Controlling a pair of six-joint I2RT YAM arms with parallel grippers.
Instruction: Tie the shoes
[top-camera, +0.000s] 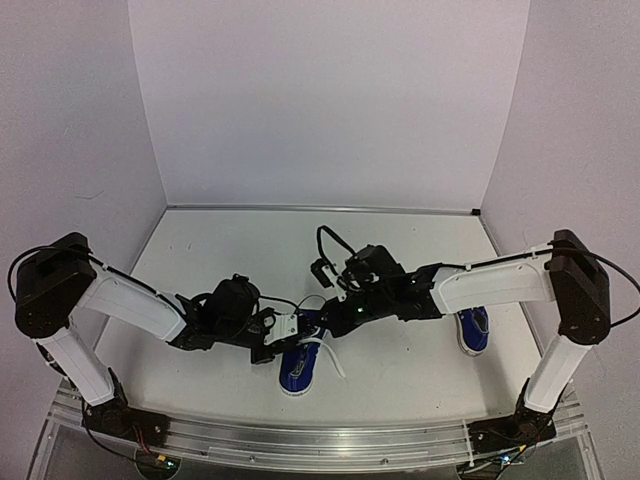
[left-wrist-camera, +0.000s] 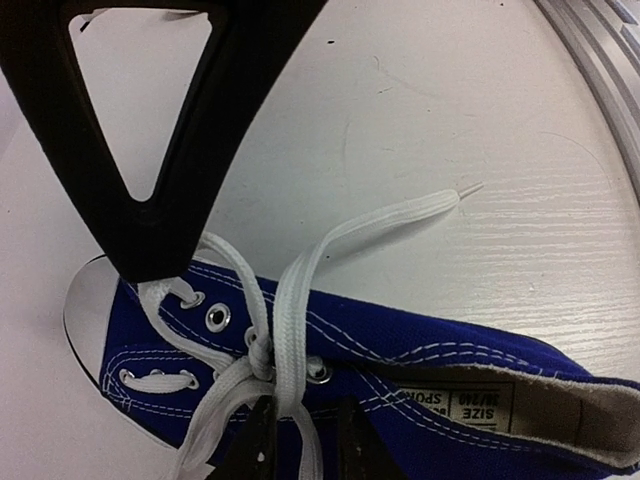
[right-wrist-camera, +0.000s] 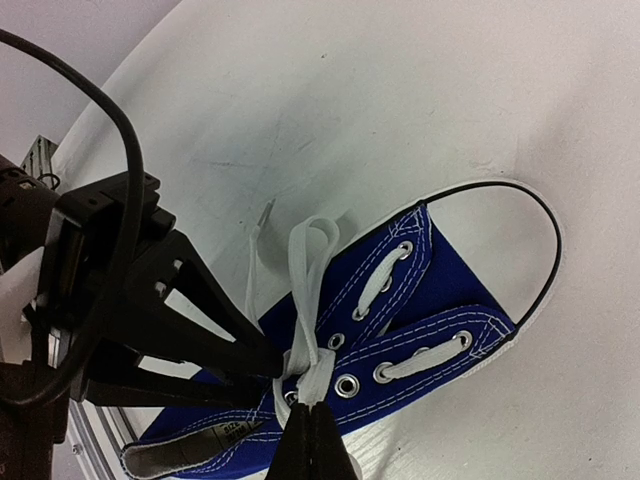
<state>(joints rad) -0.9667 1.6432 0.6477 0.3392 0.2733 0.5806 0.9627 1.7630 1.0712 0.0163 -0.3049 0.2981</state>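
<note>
Both arms are in tight over the middle of the tabletop (top-camera: 400, 260), meeting above the nearer blue sneaker (top-camera: 297, 372). It lies between the two tools with its long axis running far to near and its white toe cap apparently towards the arm bases. The second sneaker (top-camera: 474, 330) sits well off to the right under the right arm, untouched.

The right tool (right-wrist-camera: 308, 408) is clenched, its tips pressed together on the white lace (right-wrist-camera: 305, 270) right at the crossing above the eyelets. It looks like a pinch on the lace itself.

The left tool (left-wrist-camera: 305, 405) is the one to watch. Its jaws stand partly apart, straddling a strand of lace that runs straight down the gap between them, with daylight on both sides, so nothing is grasped yet.

Here's the geometry that matters. The crossing sits just ahead of the left tool's tips, and the right tool holds the lace on the toe side of that. The strand lines up with the left tool's reach rather than lying across it. The left tool is nearer that strand, so my read is that it takes the next pinch. One free lace end trails out across the tabletop, away from both tools.
</note>
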